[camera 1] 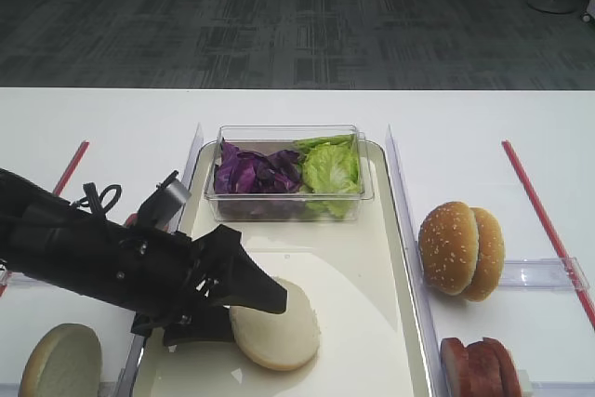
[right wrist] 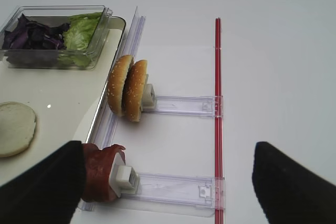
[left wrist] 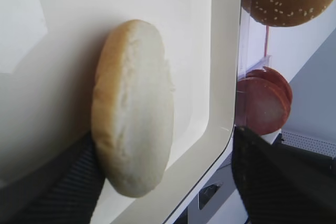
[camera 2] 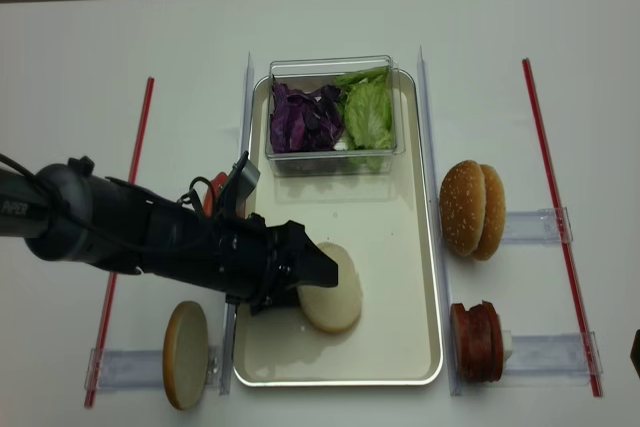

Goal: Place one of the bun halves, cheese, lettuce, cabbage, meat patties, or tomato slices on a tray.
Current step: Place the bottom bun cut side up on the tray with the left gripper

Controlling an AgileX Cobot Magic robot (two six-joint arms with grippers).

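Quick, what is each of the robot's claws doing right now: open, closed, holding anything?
Left gripper: open, jaws either side of the bun half lying on the tray.
Right gripper: open, holding nothing.

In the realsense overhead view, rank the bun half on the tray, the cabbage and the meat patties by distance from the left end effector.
1. Bun half, between the left end effector fingers, on the tray.
2. Cabbage, in the clear box at the tray's far end.
3. Meat patties, right of the tray.

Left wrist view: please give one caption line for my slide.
Bun half lying on the cream tray between open jaws.
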